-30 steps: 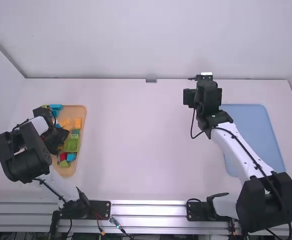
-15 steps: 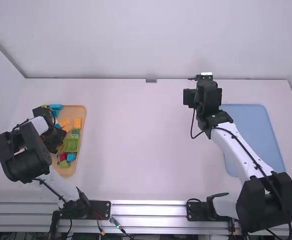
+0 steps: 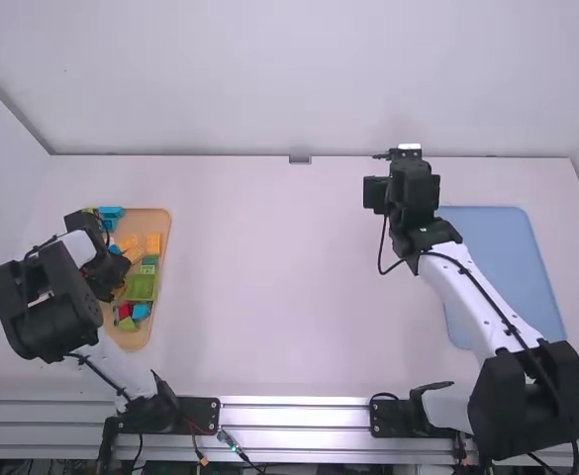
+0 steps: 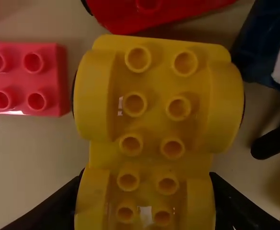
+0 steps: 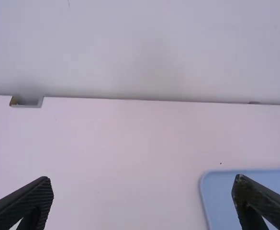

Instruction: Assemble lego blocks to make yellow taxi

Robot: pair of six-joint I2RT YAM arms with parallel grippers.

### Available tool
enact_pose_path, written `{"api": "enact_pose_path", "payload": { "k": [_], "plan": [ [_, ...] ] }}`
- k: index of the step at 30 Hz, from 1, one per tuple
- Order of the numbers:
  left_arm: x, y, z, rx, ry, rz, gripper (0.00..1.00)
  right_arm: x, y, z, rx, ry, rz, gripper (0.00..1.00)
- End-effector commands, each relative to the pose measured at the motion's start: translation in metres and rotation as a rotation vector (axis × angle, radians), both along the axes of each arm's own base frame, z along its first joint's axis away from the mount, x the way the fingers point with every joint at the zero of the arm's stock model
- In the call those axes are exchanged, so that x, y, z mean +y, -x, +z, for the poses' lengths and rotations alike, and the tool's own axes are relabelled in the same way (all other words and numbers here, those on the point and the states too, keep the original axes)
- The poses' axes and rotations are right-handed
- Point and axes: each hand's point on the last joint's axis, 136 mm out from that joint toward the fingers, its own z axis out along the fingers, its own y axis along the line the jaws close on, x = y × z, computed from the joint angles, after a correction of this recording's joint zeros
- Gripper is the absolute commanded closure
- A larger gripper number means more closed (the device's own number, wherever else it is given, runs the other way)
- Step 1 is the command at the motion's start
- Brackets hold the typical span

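At the wooden tray on the left, my left gripper (image 3: 119, 279) is low over the tray's left side, among the blocks. Seen from the left wrist, the yellow wheeled car base (image 4: 154, 115) has its studs facing the camera, and my left gripper (image 4: 147, 199) is shut on its near end, one finger against each side. Beyond the table's middle, my right gripper (image 3: 405, 154) is held out over the far right part, left of the blue board. In the right wrist view, my right gripper (image 5: 142, 184) stands open with nothing between its fingers.
The wooden tray (image 3: 127, 337) holds orange, green, blue and red blocks. A pink-red brick (image 4: 27, 79), a red piece (image 4: 154, 13) and a dark blue piece (image 4: 262, 45) surround the car base. The blue board (image 3: 502, 259) lies at right.
In the high view, the left gripper's tip has drawn slightly left and toward the camera, uncovering a little more of the tray's blocks. The right arm has kept still.
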Motion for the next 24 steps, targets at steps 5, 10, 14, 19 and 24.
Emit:
{"api": "enact_pose_path", "payload": {
  "k": [5, 10, 14, 19, 24],
  "plan": [
    [0.002, -0.005, 0.012, -0.008, -0.016, 0.004, 0.49, 0.003, -0.006, 0.012, -0.024, -0.011, -0.001, 0.01],
    [0.005, -0.013, 0.039, -0.068, -0.044, 0.001, 0.51, 0.003, -0.005, 0.011, -0.02, -0.01, -0.001, 0.01],
    [0.004, -0.014, 0.067, -0.121, -0.076, -0.003, 0.51, 0.003, -0.005, 0.012, -0.021, -0.01, -0.001, 0.01],
    [-0.02, -0.031, 0.108, -0.17, -0.152, -0.245, 0.51, 0.004, -0.005, 0.012, -0.021, -0.014, 0.006, 0.01],
    [-0.071, -0.056, 0.133, -0.187, -0.217, -0.593, 0.49, 0.004, -0.005, 0.011, -0.019, -0.013, 0.006, 0.01]
  ]
}}
